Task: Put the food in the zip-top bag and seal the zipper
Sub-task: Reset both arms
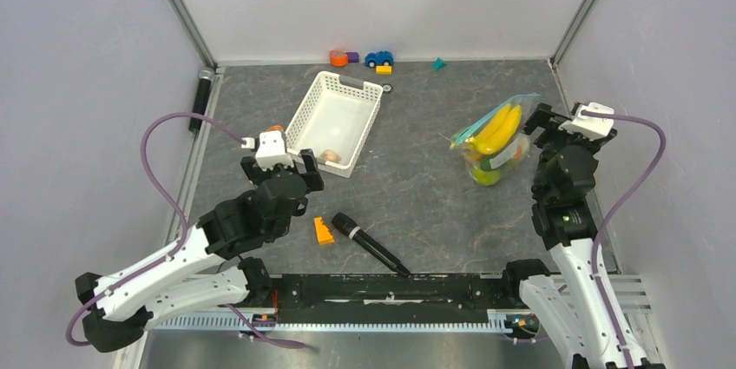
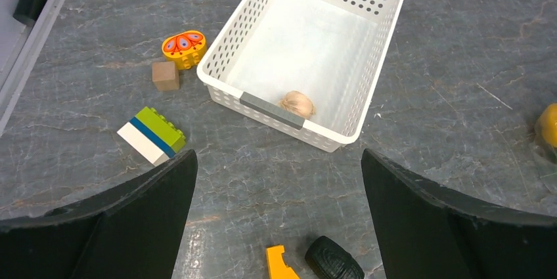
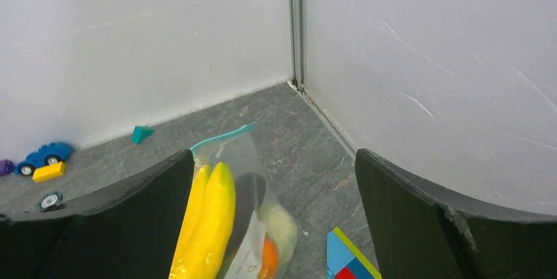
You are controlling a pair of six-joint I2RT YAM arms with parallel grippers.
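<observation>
Floppy clear bag (image 1: 493, 140), smooth plastic bananas (image 3: 209, 220)

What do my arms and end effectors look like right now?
Left arm and right arm: white shells, black joints, a purple cable running to each white wrist block. Left end effector and right end effector: broad black tapered fingers.

Overhead view of whole table (image 1: 417, 204); wrist views close, left above basket (image 2: 223, 56), right above zip-top bag (image 3: 246, 161).
</observation>
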